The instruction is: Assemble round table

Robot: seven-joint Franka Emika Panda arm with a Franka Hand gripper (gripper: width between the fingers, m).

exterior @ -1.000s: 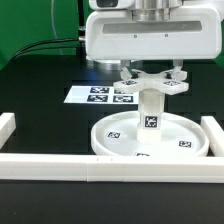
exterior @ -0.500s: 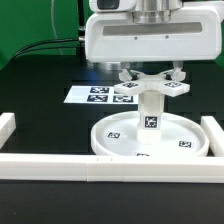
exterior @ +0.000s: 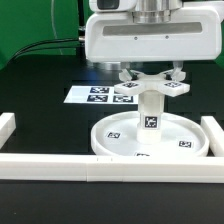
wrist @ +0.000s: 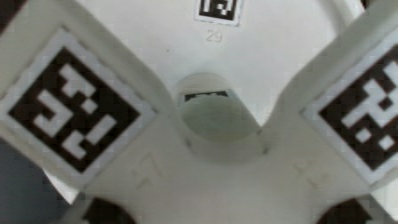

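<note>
The large rimmed white disc (exterior: 112,140) lies flat on the black table, with tags on its face. The short cylinder leg (exterior: 150,112) stands upright on its central hub. The cross-shaped foot (exterior: 150,84) sits level on top of the leg, tags facing up. My gripper (exterior: 152,72) hangs straight over the foot, with a finger down at each side of it. In the wrist view the foot (wrist: 222,60) fills the frame, the leg showing below between two of its arms. The fingertips press on the foot.
The marker board (exterior: 95,95) lies behind the disc, toward the exterior view's left. White border rails run along the front (exterior: 100,163), the exterior view's left (exterior: 8,125) and the exterior view's right (exterior: 212,128). A black cable trails at the back left.
</note>
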